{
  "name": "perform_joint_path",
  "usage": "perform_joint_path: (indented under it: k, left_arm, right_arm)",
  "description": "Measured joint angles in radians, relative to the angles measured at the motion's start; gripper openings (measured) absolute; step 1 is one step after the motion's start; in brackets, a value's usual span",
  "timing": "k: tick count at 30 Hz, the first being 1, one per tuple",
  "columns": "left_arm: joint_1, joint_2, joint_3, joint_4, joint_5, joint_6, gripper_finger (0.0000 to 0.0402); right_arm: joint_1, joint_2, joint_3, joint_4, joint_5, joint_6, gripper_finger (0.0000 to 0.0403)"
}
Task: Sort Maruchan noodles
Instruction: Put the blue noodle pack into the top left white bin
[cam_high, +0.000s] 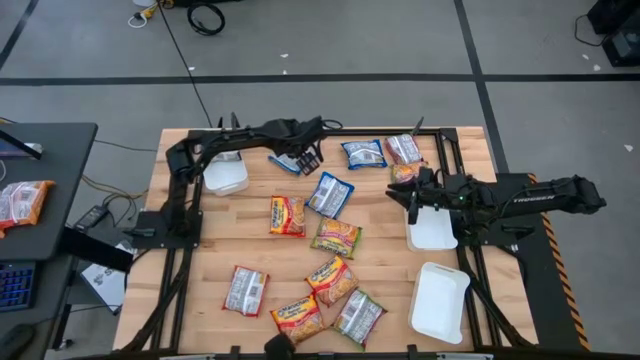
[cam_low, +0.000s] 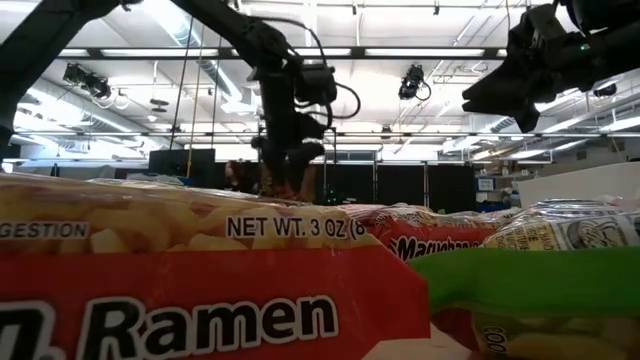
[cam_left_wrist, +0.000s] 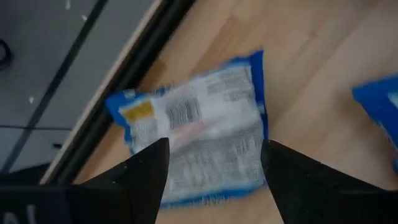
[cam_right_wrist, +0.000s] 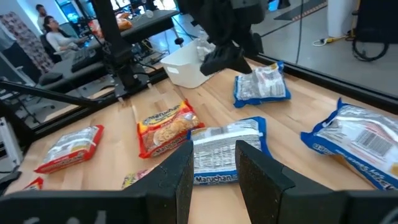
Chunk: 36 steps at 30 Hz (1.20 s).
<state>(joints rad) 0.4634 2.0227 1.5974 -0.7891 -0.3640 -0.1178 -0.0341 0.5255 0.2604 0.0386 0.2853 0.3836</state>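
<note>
Near the table's far edge, your left gripper hangs part open over a blue-white packet; next, lower squarely, close. Your right gripper waits, parted.

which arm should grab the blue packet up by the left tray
Left. The left gripper hovers right over that blue packet, fingers open either side of it. The right gripper is across the table beside other packets.

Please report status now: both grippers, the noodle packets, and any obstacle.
Left gripper open, over a blue packet at the table's far edge. Right gripper open, empty, over a white tray. Other packets loose on the table. No obstacle seen.
</note>
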Motion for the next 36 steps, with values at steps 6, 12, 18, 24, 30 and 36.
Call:
perform_joint_path:
  k: [6, 12, 18, 24, 30, 36]
  left_arm:
    - [0.047, 0.094, 0.0, 0.034, 0.068, -0.227, 0.0256]
    - [0.039, 0.15, 0.003, 0.042, 0.121, -0.316, 0.0249]
    - [-0.012, 0.152, 0.002, 0.042, 0.144, -0.259, 0.0163]
    - [-0.055, 0.15, 0.002, 0.036, 0.157, -0.239, 0.0018]
    - [-0.084, 0.066, 0.031, -0.031, 0.225, -0.212, 0.0011]
    - [-0.103, -0.181, 0.039, -0.01, 0.36, -0.052, 0.0009]
  right_arm:
    - [0.0, 0.009, 0.0, -0.005, 0.01, 0.024, 0.0124]
    - [0.0, 0.018, 0.0, -0.004, 0.01, 0.065, 0.0124]
    - [0.0, 0.025, 0.0, -0.004, 0.01, 0.069, 0.0124]
    - [0.0, 0.026, 0.0, -0.003, 0.01, 0.069, 0.0123]
    - [0.0, 0.026, 0.0, 0.0, 0.002, 0.069, 0.0122]
    - [0.001, 0.026, 0.0, 0.025, -0.036, 0.066, 0.0122]
